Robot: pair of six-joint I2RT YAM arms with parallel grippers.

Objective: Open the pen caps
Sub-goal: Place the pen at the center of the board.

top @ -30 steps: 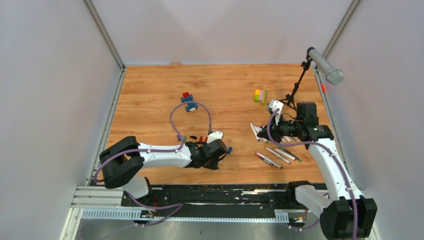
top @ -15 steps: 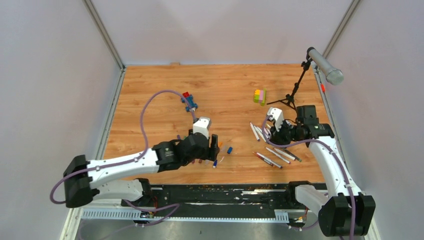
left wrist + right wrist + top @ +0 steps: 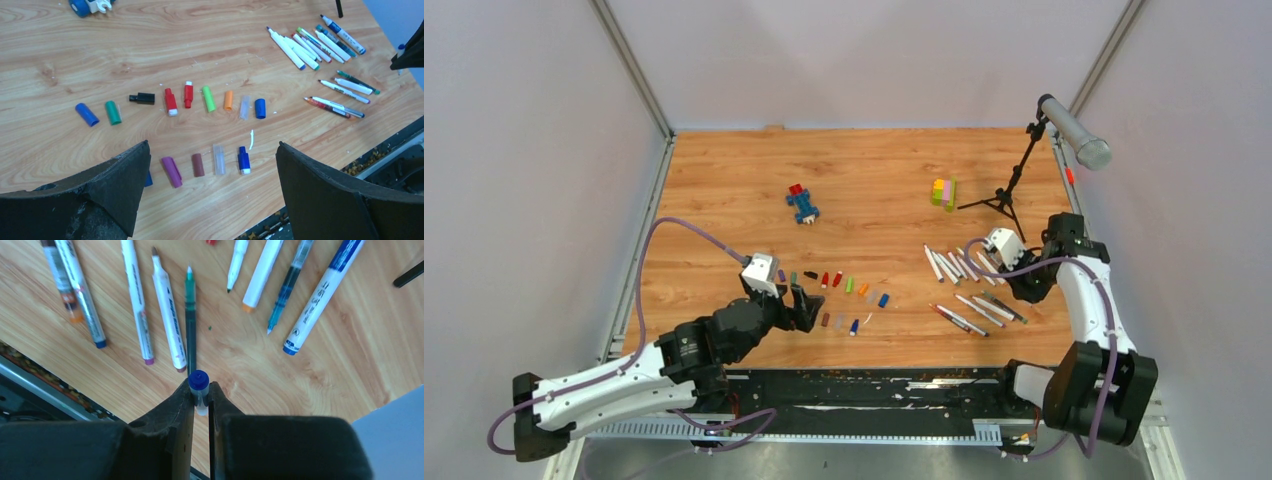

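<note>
Several loose pen caps (image 3: 208, 98) in mixed colours lie in two rows on the wooden table; in the top view the rows of caps (image 3: 836, 283) sit left of centre. My left gripper (image 3: 213, 144) hangs open above the near row, holding nothing; from above, the left gripper (image 3: 809, 308) is just left of the caps. Several pens (image 3: 954, 265) lie fanned out on the right, and more pens (image 3: 165, 305) show below my right gripper (image 3: 201, 390). It is shut on a pen with a blue end (image 3: 198, 381). From above, the right gripper (image 3: 1022, 290) sits at the right of the pens.
A blue-and-red toy brick figure (image 3: 802, 203) lies at mid-table. A yellow-green-pink block stack (image 3: 943, 192) and a black microphone stand (image 3: 1014, 180) are at the back right. A black rail (image 3: 874, 385) runs along the near table edge.
My left gripper has opened wide and drawn up and to the left, away from the caps. My right arm has swung right, over the right end of the fanned pens, with its jaws still shut.
</note>
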